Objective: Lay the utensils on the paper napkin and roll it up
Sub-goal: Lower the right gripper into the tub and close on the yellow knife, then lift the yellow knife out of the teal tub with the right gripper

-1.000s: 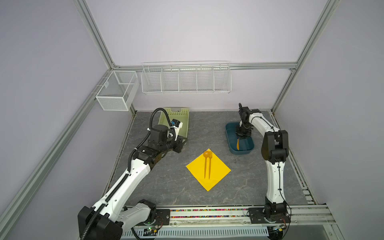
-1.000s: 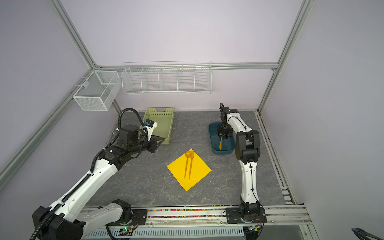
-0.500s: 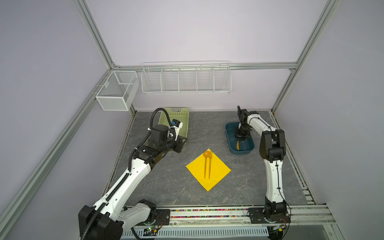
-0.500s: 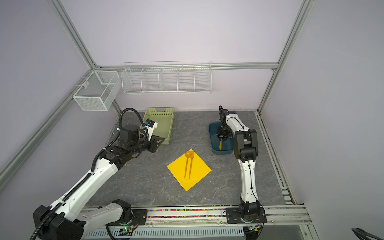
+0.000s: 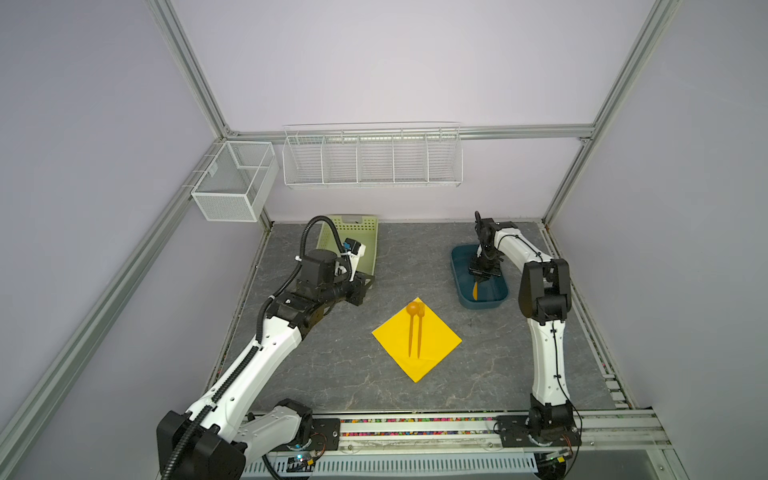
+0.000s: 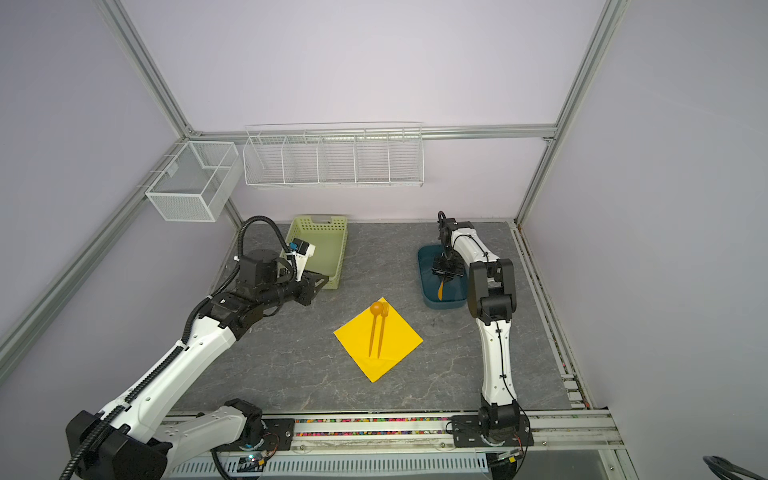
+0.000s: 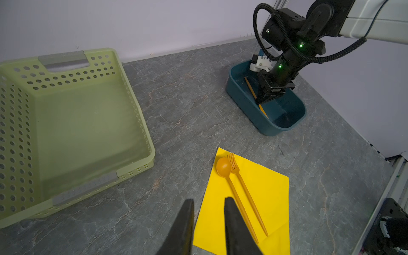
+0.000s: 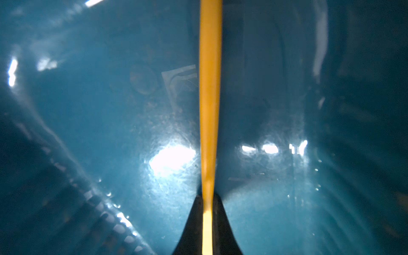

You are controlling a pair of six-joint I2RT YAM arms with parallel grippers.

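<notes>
In the blue tub [image 5: 484, 304], the right claw [image 8: 207, 196] pinches an orange utensil [image 8: 210, 88].

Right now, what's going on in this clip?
The right arm reaches down into the blue bin, its jaws shut on a third orange utensil inside it. A spoon and a fork lie side by side on the yellow napkin. The left arm hovers near the green basket, jaws slightly apart and holding nothing. The napkin is flat, not yet rolled.
</notes>
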